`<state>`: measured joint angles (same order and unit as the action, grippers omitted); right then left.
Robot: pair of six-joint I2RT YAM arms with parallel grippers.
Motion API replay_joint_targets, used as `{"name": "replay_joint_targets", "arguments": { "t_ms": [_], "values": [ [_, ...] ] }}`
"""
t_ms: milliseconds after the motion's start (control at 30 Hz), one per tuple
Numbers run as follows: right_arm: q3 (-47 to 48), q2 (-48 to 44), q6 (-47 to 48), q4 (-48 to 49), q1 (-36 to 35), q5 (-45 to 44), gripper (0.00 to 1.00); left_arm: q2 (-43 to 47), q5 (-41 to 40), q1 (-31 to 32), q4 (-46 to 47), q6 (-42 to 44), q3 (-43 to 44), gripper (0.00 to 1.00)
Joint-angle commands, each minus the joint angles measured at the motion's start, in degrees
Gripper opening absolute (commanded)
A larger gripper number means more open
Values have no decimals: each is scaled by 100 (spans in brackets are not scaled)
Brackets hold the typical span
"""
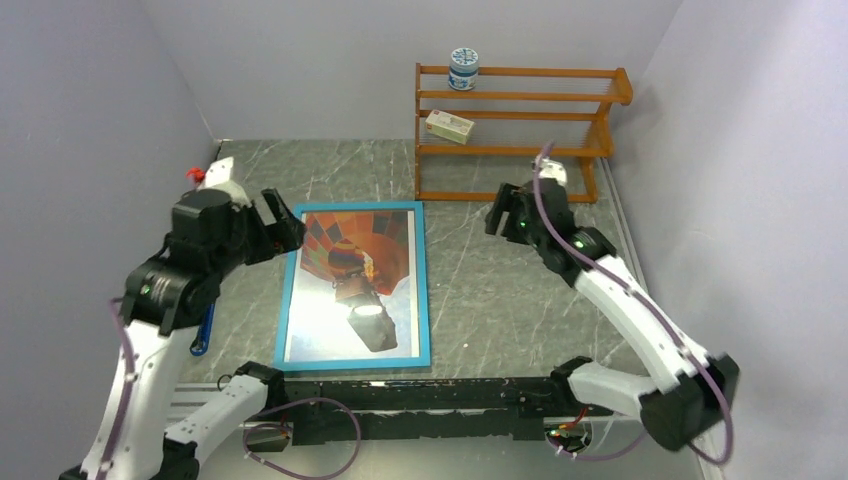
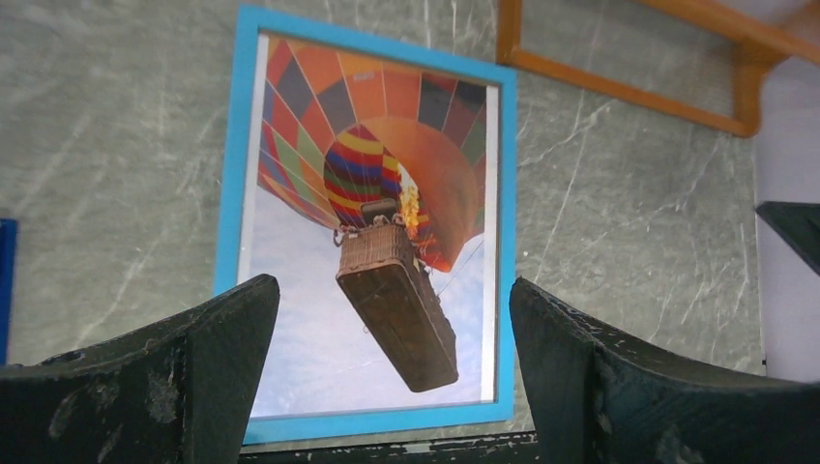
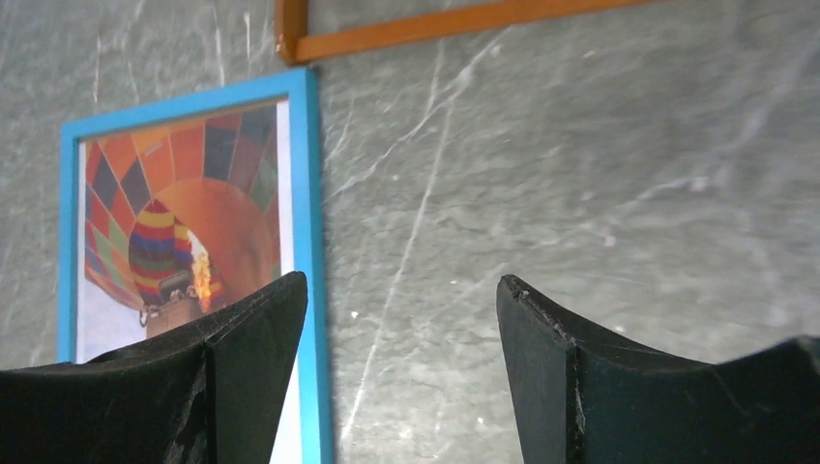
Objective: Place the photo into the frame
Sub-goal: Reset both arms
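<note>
The frame (image 1: 350, 362) lies flat on the grey marbled table, left of centre, blue front up. The photo (image 1: 340, 255) of the hot-air balloon sits inside it, picture side up, with a glare spot on the pane. My left gripper (image 1: 283, 228) hovers at the frame's far left corner, open and holding nothing. In the left wrist view its fingers (image 2: 392, 283) straddle the photo (image 2: 377, 193) and the frame's right border (image 2: 507, 242) from above. My right gripper (image 1: 497, 218) hangs open to the right of the frame. Its wrist view (image 3: 401, 278) shows bare table between the fingers, with the frame (image 3: 307, 193) and photo (image 3: 193, 193) at left.
An orange-brown shelf rack (image 1: 520, 130) stands at the back right, with a blue-and-white tin (image 1: 463, 68) on top and a small box (image 1: 449, 126) on a lower shelf. A blue object (image 1: 204, 335) lies beside the left arm. Walls close in on both sides.
</note>
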<state>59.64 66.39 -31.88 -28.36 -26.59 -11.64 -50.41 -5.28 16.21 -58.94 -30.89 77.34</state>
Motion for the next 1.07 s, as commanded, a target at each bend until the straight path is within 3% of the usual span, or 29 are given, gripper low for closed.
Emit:
{"name": "replay_joint_targets", "arguments": {
  "t_ms": [0,233,500,700,1033],
  "values": [
    [495,-1172,593,-1199,31,-1275,76,439,-335,-13,-581,409,613,94],
    [1215,-2313,569,-2316,31,-1898,80,890,-684,-14,-1273,431,1282,94],
    [1900,-2490,619,-3121,31,-1908,85,1212,-1414,-13,-2337,488,2245,94],
    [1865,-2515,704,-2976,25,-1849,85,1376,-1529,-12,-2697,597,2581,94],
    [1600,-2351,779,-2857,31,-1889,99,1411,-1639,-12,-2708,586,2357,94]
  ]
}}
